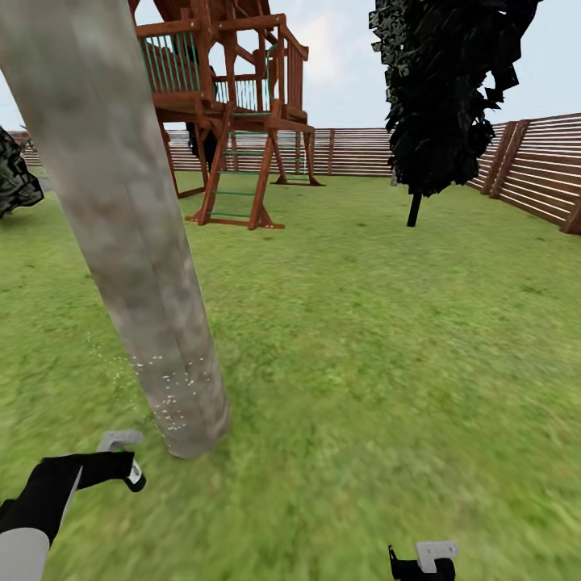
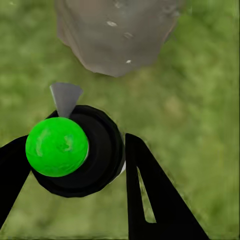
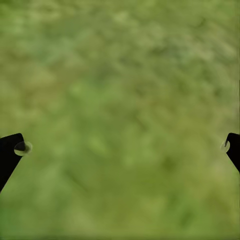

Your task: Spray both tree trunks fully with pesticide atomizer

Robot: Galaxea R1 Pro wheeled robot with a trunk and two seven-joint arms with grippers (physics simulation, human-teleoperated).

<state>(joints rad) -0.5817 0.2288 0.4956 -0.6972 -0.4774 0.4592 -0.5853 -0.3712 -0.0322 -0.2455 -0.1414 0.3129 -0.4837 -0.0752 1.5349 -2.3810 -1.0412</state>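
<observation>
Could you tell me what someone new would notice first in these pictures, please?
The thick pale trunk leans across the head view's left, with whitish specks near its base. Just below it, the left gripper holds the atomizer, whose bright green round part stands out in the left wrist view. Farther back stand a wooden play tower and a black-leaved tree by the slat fence.

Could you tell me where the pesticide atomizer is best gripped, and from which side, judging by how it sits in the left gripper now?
Grip it around its round dark body, fingers on opposite sides. In the left wrist view the pesticide atomizer sits between the left gripper fingers that way, its pale grey nozzle free and pointing at the tree trunk. Coming from behind, opposite the nozzle, probably keeps the spray path unblocked.
</observation>
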